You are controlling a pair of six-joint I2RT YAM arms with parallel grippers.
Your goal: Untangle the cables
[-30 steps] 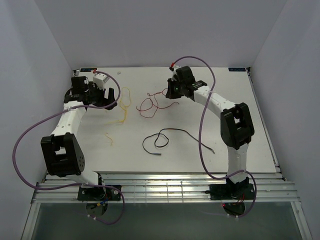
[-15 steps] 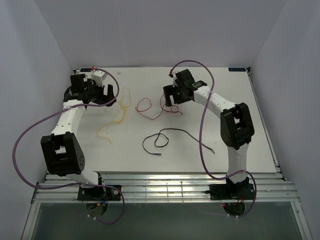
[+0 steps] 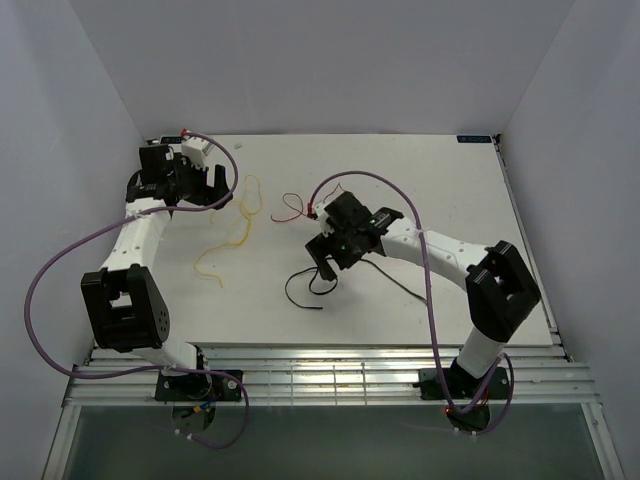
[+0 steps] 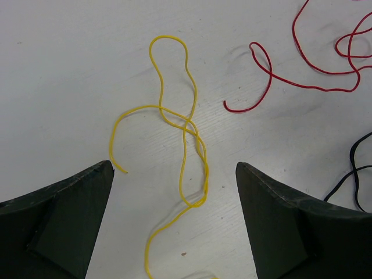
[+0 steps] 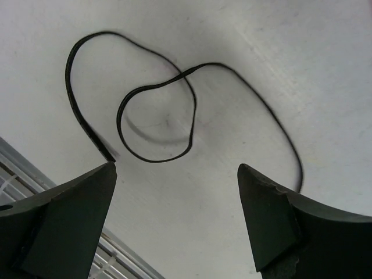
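The left gripper (image 4: 174, 174) hung with its jaws spread and nothing between them over the thin yellow wire (image 4: 186, 123), probably because that wire crossed itself in a twist right there. The right gripper (image 5: 174, 168), equally wide and empty, hovered above the slightly thicker black wire (image 5: 183, 75) where it curled into a single loop, apparently lined up for a pick. All three wires lay on the white table (image 3: 450, 180), and none appeared to touch another (each tangled only with itself). The thin red wire (image 4: 270, 71) ran off the left wrist view's edge. From above, the right arm covered part of the red and black wires, and the black wire's far end blurred.
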